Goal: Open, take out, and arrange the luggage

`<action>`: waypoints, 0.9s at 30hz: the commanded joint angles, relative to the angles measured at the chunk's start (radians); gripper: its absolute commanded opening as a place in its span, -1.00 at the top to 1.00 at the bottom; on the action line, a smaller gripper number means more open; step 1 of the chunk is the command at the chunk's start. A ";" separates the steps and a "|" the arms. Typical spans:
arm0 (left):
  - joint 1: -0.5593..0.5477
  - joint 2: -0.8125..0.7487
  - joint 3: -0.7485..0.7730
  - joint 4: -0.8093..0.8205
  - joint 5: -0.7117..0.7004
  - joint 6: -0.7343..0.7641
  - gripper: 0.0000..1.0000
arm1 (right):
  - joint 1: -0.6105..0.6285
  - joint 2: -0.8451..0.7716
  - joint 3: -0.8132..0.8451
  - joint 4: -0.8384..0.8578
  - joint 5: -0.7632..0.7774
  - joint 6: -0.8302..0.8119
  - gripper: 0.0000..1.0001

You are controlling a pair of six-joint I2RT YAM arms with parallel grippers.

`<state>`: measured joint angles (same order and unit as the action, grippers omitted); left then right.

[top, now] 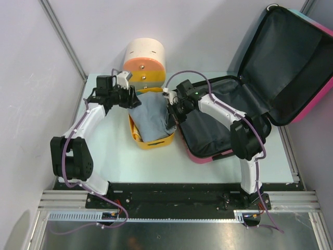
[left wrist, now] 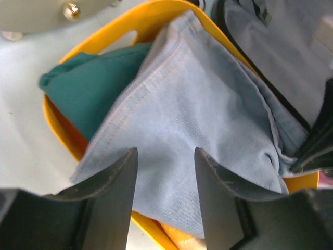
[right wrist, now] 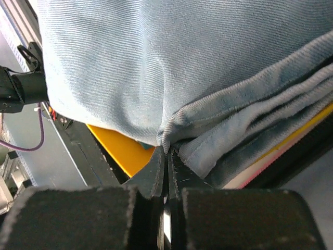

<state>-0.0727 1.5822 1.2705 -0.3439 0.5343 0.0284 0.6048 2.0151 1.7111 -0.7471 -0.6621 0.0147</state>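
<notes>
Open at the right of the table (top: 156,166), the luggage (top: 291,67) leans its lid on the wall, black lining exposed; its glossy hard shell looks stiff, slippery and bulky, best taken at the zip edge. Just beside it, a limp blue garment (top: 153,120) of twill weave lies across the yellow plastic basket (top: 156,145), its hemmed fold pinched tight by the right gripper (right wrist: 166,151). The left gripper (left wrist: 166,156) hovers above with fingers parted, grasping nothing, near a teal cloth (left wrist: 88,88)
</notes>
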 commanded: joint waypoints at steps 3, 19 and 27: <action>-0.082 -0.082 -0.042 -0.006 0.110 0.149 -0.43 | 0.041 0.079 0.091 0.046 0.012 0.005 0.98; -0.229 -0.035 -0.050 -0.055 0.070 0.283 -0.61 | -0.091 -0.229 0.104 0.083 0.024 -0.012 -0.85; -0.311 0.113 -0.017 -0.118 -0.054 0.375 -0.61 | -0.218 -0.277 0.058 0.092 0.102 -0.039 -0.96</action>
<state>-0.3660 1.6451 1.2251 -0.4103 0.5621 0.2939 0.4316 1.7535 1.7771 -0.6704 -0.6235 0.0093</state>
